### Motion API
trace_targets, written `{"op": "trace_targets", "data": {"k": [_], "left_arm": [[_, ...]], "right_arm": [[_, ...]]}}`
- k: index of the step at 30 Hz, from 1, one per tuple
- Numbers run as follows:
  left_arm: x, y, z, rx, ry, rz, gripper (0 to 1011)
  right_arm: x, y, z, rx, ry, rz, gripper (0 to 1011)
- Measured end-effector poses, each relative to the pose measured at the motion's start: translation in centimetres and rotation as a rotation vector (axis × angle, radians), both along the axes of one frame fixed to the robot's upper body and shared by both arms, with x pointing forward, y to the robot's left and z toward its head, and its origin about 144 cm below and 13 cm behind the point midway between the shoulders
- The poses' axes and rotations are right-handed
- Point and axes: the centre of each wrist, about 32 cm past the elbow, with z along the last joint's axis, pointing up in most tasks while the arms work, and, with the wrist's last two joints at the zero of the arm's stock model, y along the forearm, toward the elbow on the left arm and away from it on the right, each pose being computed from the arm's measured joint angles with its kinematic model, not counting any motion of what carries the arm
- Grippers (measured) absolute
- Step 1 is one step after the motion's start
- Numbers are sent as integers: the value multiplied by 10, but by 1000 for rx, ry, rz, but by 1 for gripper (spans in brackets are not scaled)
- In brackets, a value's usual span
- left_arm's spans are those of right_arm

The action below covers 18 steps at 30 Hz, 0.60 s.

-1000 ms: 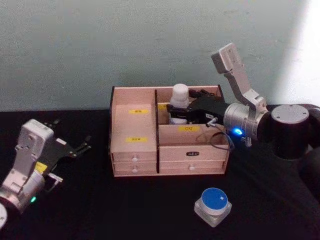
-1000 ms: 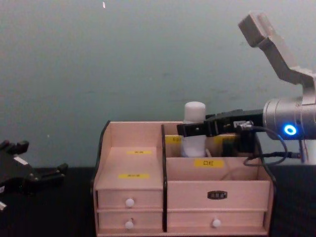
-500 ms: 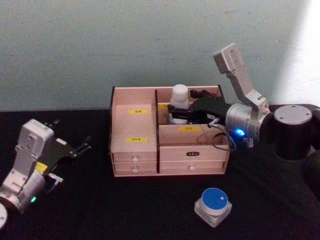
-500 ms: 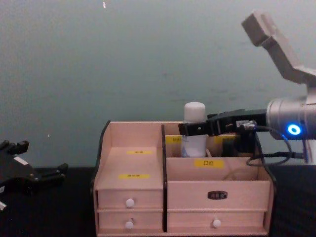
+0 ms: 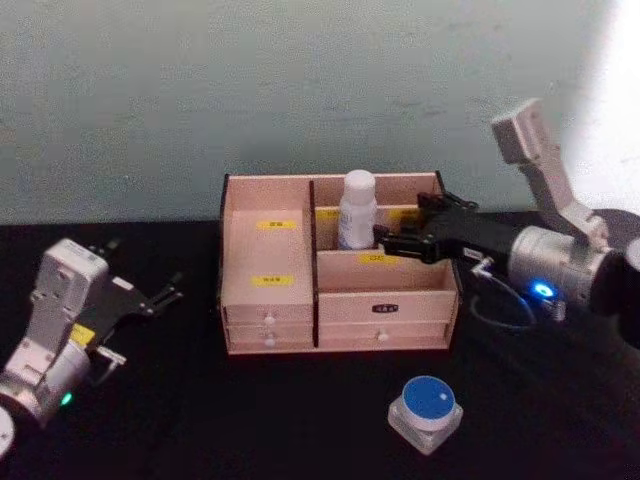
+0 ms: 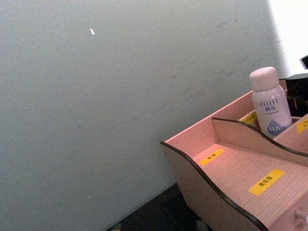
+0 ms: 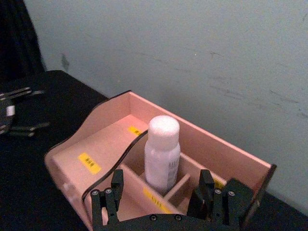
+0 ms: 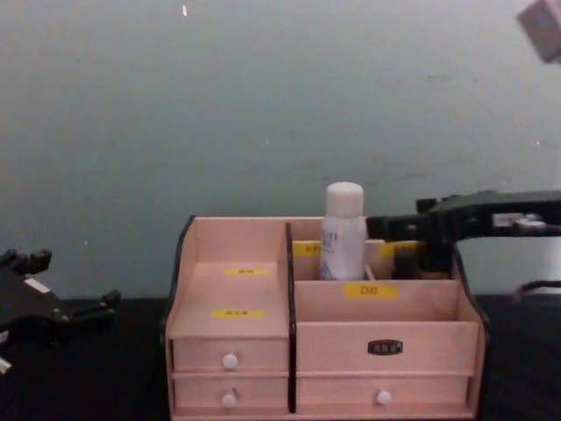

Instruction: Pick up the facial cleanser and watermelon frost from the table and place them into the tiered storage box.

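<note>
1. the right end effector (image 7: 161, 177) hangs over the right rear of the tiered storage box (image 5: 385, 308), its jaws spread wide and gripping nothing.
2. the facial cleanser (image 5: 357, 210) stands upright in a rear compartment of the box, right beside the centre divider. in the right wrist view it sits just ahead of the two fingertips, and neither of them touches it.
3. judged from this, the bottle's placing is done, so the first half of the task looks finished.
4. the watermelon frost (image 5: 427, 410) sits on the black surface (image 5: 250, 420) in front of the box, toward its right side and well apart from it, with its blue lid facing up.
5. the left end effector (image 5: 140, 272) rests low on the left, well apart from the box, with its fingers open and empty. it looks parked.
6. the next move likely falls to the right arm, which is the nearer one to the jar. it needs to clear the bottle's cap and the box's rear wall without knocking either, then swing forward and down over the jar.
7. the jar is squat and wide, so the jaws should stay well open and close across its body below the lid. one of the free compartments looks the likely place to put it.
</note>
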Motion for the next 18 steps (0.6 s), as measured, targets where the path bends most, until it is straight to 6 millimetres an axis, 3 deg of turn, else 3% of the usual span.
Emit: {"op": "trace_targets", "data": {"k": [8,18], "left_arm": [[0,0,0,0,0,0,1001],[0,0,0,0,0,0,1001]], "right_arm": [[-29,-22,-1,-8,6,48,1002],[-62,-42,-18,-49,70,125,1003]]}}
